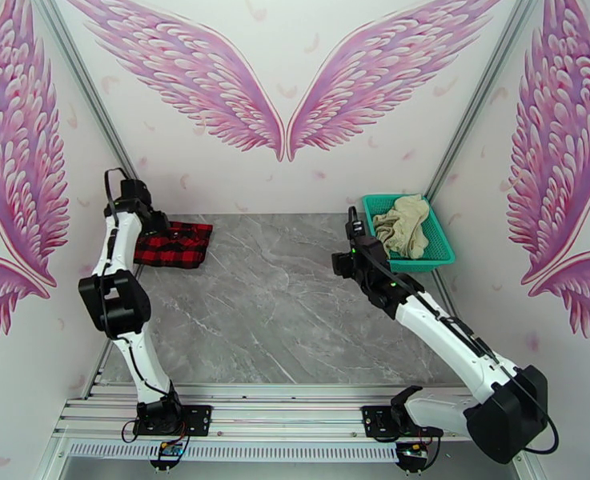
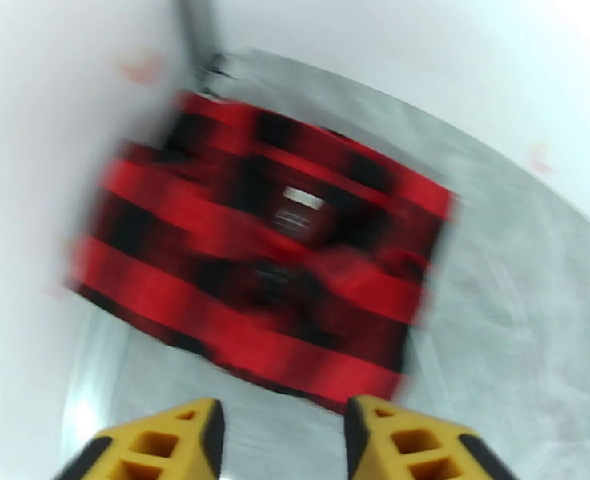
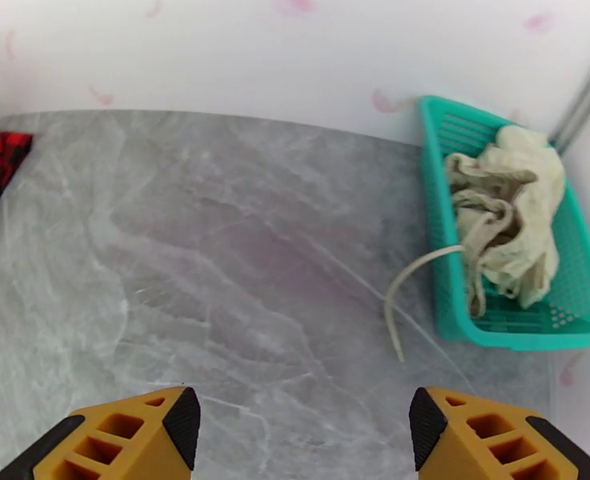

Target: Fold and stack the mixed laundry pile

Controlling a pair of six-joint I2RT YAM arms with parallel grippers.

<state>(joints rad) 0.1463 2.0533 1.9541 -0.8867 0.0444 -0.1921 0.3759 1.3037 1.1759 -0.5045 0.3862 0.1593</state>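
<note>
Top view: the folded red-and-black shirt (image 1: 174, 243) lies at ten o'clock on the surface (image 1: 278, 314), while the cream garment (image 1: 403, 224) sits crumpled in the teal basket (image 1: 447, 256) at two o'clock.

Left wrist view: the left pincer (image 2: 280, 411) is released and empty, just before the shirt.

Right wrist view: the right pincer (image 3: 303, 410) is released and empty, with the cream garment at two o'clock.

I judge about half is done: the cream garment is not yet folded or stacked.

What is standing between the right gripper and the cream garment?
Only the teal basket's near wall; the cream garment lies inside it, a cord trailing over onto the table. The right gripper hangs open over bare table short of it.
</note>
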